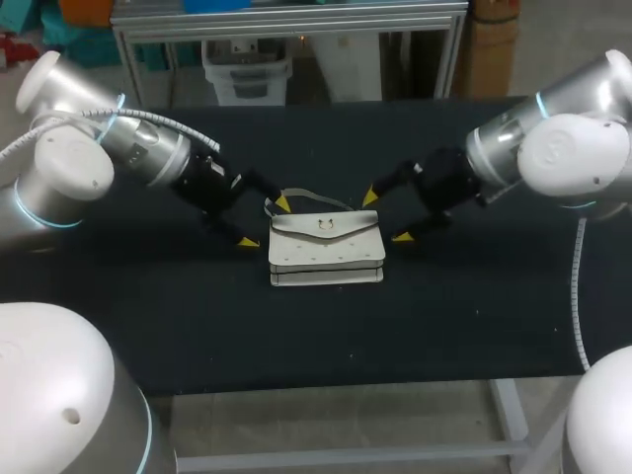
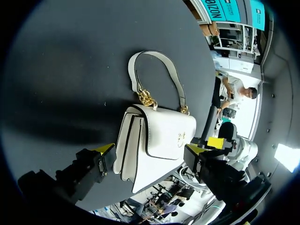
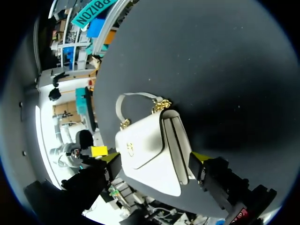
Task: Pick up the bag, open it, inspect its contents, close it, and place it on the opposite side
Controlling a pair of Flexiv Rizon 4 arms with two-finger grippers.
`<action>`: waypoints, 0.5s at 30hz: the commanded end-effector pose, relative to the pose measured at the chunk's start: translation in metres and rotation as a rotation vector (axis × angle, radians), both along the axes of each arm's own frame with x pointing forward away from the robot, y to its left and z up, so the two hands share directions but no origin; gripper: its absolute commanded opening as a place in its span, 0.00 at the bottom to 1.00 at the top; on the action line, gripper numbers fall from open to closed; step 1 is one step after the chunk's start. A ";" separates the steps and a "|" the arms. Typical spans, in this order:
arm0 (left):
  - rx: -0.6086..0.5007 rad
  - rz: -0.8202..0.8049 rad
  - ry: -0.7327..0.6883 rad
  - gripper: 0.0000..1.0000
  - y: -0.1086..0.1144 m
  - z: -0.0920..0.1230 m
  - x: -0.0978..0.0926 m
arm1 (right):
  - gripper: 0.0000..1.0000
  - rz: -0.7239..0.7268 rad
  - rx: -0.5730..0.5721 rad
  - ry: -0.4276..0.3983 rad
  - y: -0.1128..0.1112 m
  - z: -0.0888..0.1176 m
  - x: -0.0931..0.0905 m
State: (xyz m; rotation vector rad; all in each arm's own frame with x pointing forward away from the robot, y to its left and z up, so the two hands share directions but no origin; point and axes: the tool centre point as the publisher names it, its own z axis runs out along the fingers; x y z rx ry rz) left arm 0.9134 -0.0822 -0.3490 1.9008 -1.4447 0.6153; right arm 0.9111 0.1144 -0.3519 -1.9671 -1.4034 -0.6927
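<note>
Hidden: the flap of the bag point(image 1: 326, 242) lies shut, so nothing inside shows; its underside rests on the desk point(image 1: 316, 326) out of sight.
Hard to make out: in both wrist views the bag fills the gap between the yellow tips, and those views alone do not show whether a tip grazes its side. The head view shows the tips just off its upper corners and side edges.
Left arm: comes in from the left and slants down to the bag's left end.
Left pincer point(image 1: 264, 223) point(image 2: 150, 150): fingers spread apart, clamped on nothing; one tip is near the bag's rear left corner, the other just beside its left edge.
Right pincer point(image 1: 385, 217) point(image 3: 154, 158): fingers spread apart, gripping nothing; one tip is near the rear right corner, the other just beside the right edge.
Right arm: comes in from the right, mirroring the left.
In the way: each wrist view has the other arm's yellow tip just beyond the bag.
Bag position: middle of the dark desk, lying flat between the two pincers.
Bag look: white, boxy, with an envelope flap and stacked edges along its front.
Clasp point(image 1: 324, 226) point(image 2: 180, 137) point(image 3: 130, 148): a small gold ring on the flap.
Strap point(image 1: 311, 196) point(image 2: 159, 70) point(image 3: 133, 96): a short white loop lying on the desk behind the bag, joined to it by gold chain links point(image 2: 146, 99) point(image 3: 161, 105).
</note>
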 end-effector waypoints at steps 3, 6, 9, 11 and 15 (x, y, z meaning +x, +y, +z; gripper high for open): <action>-0.021 -0.017 0.064 1.00 0.000 -0.005 0.012 | 0.84 -0.006 0.015 0.010 0.005 -0.008 0.007; -0.030 -0.033 0.114 1.00 -0.001 -0.006 0.016 | 0.83 -0.009 0.020 0.017 0.007 -0.010 0.008; -0.021 -0.054 0.145 1.00 -0.005 -0.007 0.019 | 0.85 -0.008 0.020 0.025 0.009 -0.012 0.008; -0.024 -0.059 0.161 1.00 -0.007 -0.008 0.020 | 0.85 -0.008 0.020 0.030 0.009 -0.014 0.008; -0.037 -0.060 0.180 0.98 -0.008 -0.008 0.022 | 0.84 -0.019 0.037 0.044 0.009 -0.018 0.009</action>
